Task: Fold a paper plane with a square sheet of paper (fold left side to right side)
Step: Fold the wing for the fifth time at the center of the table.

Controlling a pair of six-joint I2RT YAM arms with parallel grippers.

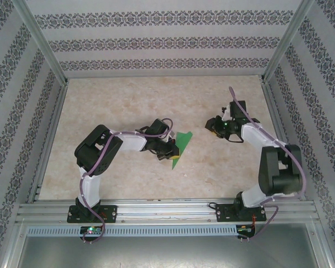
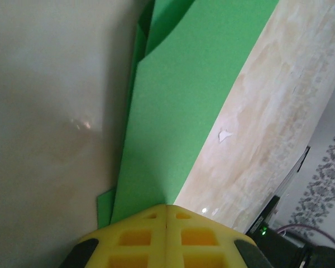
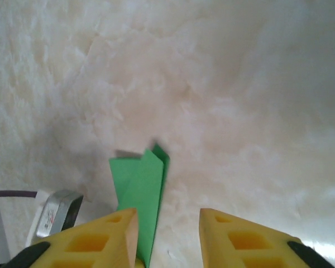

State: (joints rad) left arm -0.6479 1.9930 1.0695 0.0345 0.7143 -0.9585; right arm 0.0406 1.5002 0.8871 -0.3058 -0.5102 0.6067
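- Your left fingers: clenched on the near end of the paper plane.
- Your right fingers: parted, grasping nothing.
- Paper plane: folded, layered, lying mid-counter.

left end effector: jaws clamped together | right end effector: jaws parted, pointing left

Bright green paper plane, yellow pincer fingers, mottled beige table, white walls with grey floral stripes
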